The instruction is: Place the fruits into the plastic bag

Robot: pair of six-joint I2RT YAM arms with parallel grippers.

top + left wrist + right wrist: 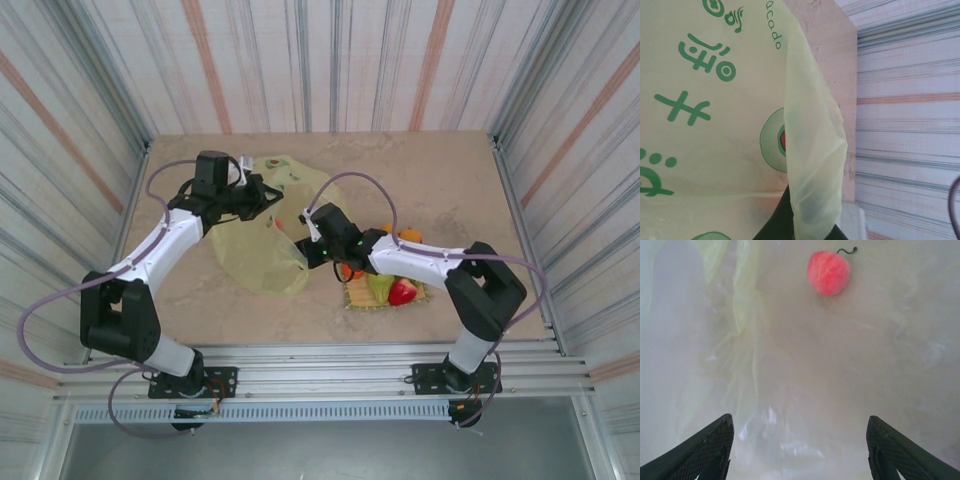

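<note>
While the left hand [264, 194] pinches shut on the lifted rim of the bag [255, 265] and a pink fruit [828, 272] lies inside, the right hand [800, 450] hangs wide open and empty at the mouth, so next likely comes a grasp among the fruits [392, 288] on the mat [352, 299].

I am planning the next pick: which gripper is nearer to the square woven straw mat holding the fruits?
Right. The right gripper hangs open just left of the square woven straw mat; the left gripper is farther back-left, shut on the thin yellow-green plastic bag.
</note>
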